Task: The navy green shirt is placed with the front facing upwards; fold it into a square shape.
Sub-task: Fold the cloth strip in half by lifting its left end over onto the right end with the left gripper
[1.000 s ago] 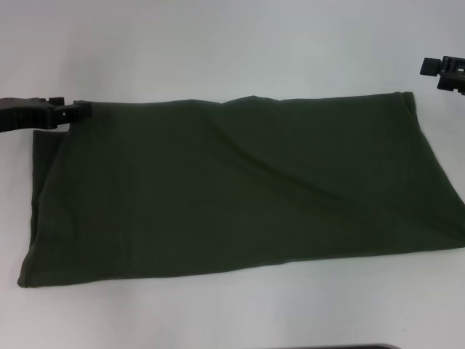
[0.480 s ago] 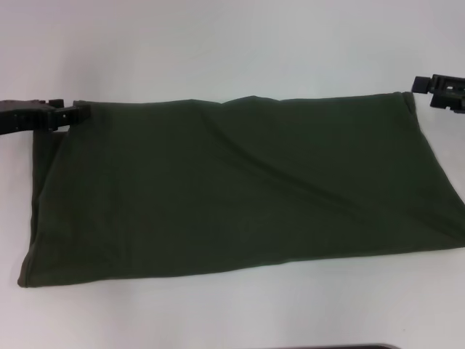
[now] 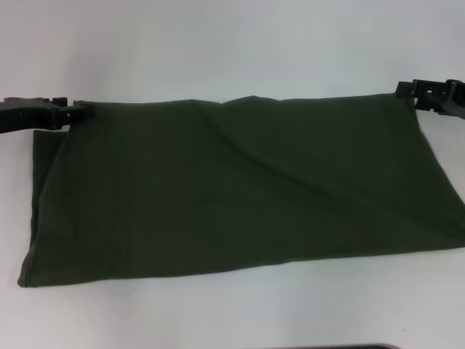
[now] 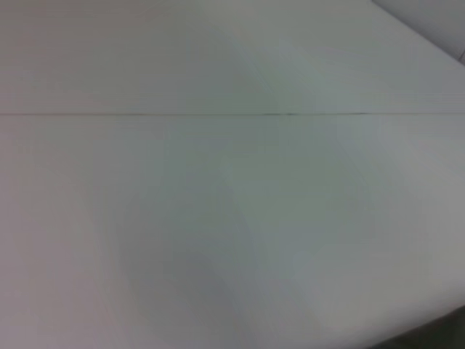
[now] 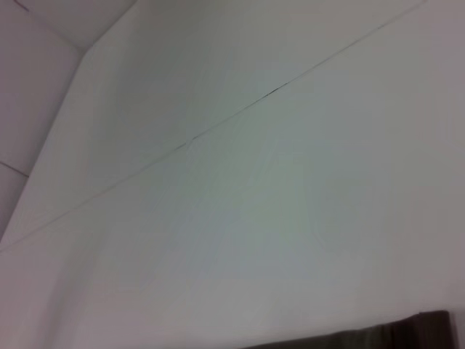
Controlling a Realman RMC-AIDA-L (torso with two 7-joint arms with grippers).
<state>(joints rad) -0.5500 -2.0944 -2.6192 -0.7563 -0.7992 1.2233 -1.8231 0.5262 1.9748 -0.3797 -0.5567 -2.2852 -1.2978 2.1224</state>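
Observation:
The navy green shirt (image 3: 240, 189) lies on the white table as a long folded rectangle with a plain green side up; no lettering shows. My left gripper (image 3: 75, 111) is at the shirt's far left corner, part open. At the far right corner, my right gripper (image 3: 407, 91) touches the shirt's edge. In the right wrist view a thin dark strip of the shirt (image 5: 356, 339) shows along one edge; the left wrist view shows table and a dark bit of the shirt in the bottom right corner.
White table (image 3: 232, 43) surrounds the shirt on all sides. A seam line (image 5: 218, 123) crosses the tabletop. A dark edge (image 3: 349, 347) shows at the very front of the head view.
My right gripper has moved left and down from beyond the shirt to its far right corner. The left gripper and the shirt have barely moved.

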